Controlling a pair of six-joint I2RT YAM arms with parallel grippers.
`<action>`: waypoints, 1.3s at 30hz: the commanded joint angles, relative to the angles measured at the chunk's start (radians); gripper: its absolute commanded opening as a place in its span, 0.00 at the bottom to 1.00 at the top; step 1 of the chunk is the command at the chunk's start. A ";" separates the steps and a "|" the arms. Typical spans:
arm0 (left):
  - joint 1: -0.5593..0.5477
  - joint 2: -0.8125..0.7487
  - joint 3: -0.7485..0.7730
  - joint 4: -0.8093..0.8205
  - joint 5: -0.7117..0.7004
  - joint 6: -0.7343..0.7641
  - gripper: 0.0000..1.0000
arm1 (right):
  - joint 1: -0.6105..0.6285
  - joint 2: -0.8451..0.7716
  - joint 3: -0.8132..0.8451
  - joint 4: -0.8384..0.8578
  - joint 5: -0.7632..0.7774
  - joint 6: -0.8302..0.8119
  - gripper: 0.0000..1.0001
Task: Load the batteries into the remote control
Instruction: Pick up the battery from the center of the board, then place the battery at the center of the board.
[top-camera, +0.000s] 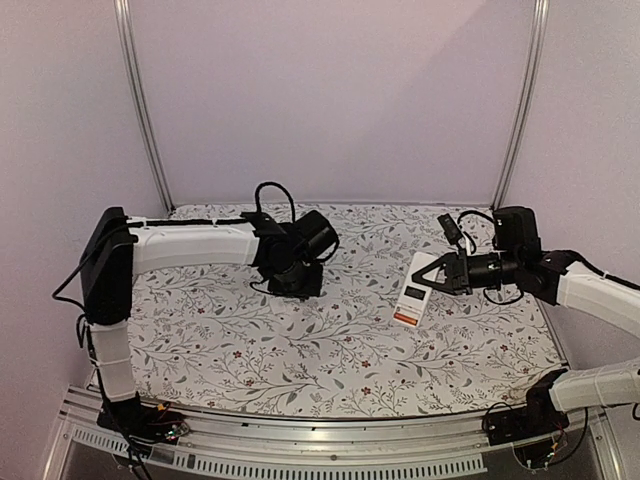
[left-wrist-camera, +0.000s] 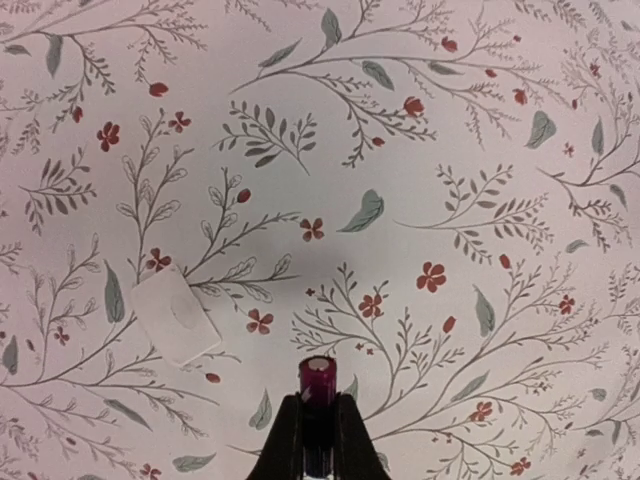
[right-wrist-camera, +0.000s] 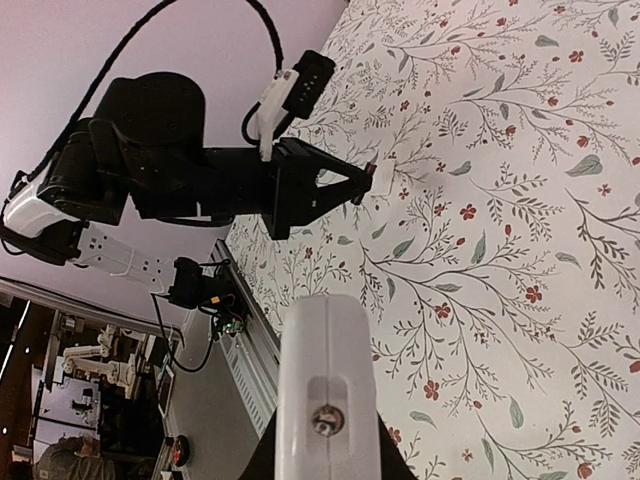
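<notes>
Small dark-red cylindrical battery (left-wrist-camera: 318, 378), end-on, pinched between the closed fingertips of the left hand (left-wrist-camera: 318, 408), above the floral surface (left-wrist-camera: 450, 150), white remote control (top-camera: 412, 292), red battery in its near end, tilted, gripped in the right hand (top-camera: 432, 274)

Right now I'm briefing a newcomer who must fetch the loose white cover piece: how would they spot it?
Start at the floral tablecloth, where the left hand hangs, shut on a reddish battery. On the cloth near its tips lies the cover, a small flat white rectangle. It is the only plain patch among printed leaves and flowers.
</notes>
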 joint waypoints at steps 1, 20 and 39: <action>-0.041 -0.101 -0.089 0.035 -0.060 -0.435 0.00 | -0.006 -0.024 -0.010 0.003 -0.014 -0.019 0.00; -0.098 -0.004 -0.198 0.027 0.091 -0.934 0.00 | -0.006 -0.087 -0.016 -0.033 0.002 -0.018 0.00; -0.098 0.011 -0.153 0.020 0.096 -0.859 0.33 | -0.005 -0.089 -0.017 -0.048 0.006 -0.025 0.00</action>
